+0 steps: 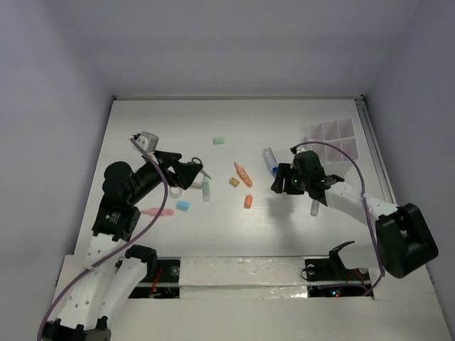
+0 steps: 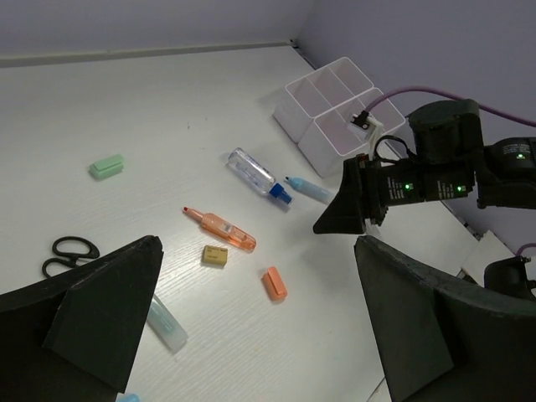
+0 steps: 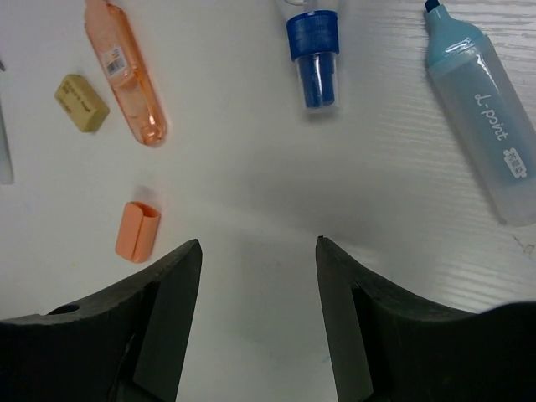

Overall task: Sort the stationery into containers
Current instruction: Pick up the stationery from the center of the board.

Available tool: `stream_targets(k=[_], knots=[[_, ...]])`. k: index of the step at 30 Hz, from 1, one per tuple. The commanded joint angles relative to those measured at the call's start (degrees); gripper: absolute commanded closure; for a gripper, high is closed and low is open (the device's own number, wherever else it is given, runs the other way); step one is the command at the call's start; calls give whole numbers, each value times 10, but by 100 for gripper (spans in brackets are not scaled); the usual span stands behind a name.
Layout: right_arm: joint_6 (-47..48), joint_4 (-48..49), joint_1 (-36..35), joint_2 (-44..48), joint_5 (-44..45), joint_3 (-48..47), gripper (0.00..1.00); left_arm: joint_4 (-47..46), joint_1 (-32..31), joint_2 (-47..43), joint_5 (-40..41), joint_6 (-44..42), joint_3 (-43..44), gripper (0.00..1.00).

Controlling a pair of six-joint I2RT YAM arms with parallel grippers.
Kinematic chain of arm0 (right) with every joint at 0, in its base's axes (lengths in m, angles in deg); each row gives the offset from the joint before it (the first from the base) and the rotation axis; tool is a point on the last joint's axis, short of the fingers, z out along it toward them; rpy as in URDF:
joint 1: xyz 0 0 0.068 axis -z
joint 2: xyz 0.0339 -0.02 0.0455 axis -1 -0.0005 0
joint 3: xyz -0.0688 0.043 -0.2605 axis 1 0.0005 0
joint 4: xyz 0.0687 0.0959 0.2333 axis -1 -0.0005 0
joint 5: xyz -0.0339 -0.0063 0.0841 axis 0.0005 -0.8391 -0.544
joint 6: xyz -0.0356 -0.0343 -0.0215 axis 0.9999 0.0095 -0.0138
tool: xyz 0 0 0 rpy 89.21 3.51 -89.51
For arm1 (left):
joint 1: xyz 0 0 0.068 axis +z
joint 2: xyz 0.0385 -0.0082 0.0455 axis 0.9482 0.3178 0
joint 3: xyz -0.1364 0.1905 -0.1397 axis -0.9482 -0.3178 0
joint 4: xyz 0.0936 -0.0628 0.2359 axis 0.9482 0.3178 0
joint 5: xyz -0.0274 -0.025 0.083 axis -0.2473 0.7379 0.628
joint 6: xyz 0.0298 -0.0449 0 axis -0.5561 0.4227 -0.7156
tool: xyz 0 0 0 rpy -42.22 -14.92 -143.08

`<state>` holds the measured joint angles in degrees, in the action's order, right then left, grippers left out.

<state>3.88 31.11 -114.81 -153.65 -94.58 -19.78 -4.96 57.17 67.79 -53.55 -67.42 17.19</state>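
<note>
right wrist view is showing the right gripper hanging released and empty, with the blue highlighter lying just beside it; centring astride its barrel before closing is looking wisest. left gripper is gaping, empty, far from the tray.

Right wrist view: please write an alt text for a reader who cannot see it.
The open right gripper hovers empty over the white table. Beyond it lie, from left to right, a tan eraser, an orange highlighter with an orange cap nearer the gripper, a blue-capped tube and a light blue marker.
</note>
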Motion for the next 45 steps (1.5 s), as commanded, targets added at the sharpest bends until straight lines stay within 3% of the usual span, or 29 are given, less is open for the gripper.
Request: stream_targets(k=[1, 15, 30, 32, 34, 37, 42, 45], knots=[[-5, 67, -4, -45, 26, -19, 38, -17, -3, 0, -12, -9, -3, 1], [12, 136, -4, -203, 132, -80, 43, -17, -3, 6, -14, -10, -4, 1], [67, 150, -4, -254, 134, -124, 49, -19, -3, 10, -18, -11, -4, 1], [74, 152, -4, -253, 125, -125, 56, -18, -3, 13, -18, -13, -3, 1], [79, 148, -4, -248, 120, -125, 74, -17, -3, 19, -19, -12, -3, 1], [86, 138, -4, -225, 107, -124, 92, -12, -3, 27, -23, -13, -1, 1], [91, 106, -4, -159, 68, -124, 94, -11, -3, 36, -29, -12, 0, 1], [100, 28, -14, -110, 9, -146, 96, -14, -3, 41, -36, -11, 1, 1]])
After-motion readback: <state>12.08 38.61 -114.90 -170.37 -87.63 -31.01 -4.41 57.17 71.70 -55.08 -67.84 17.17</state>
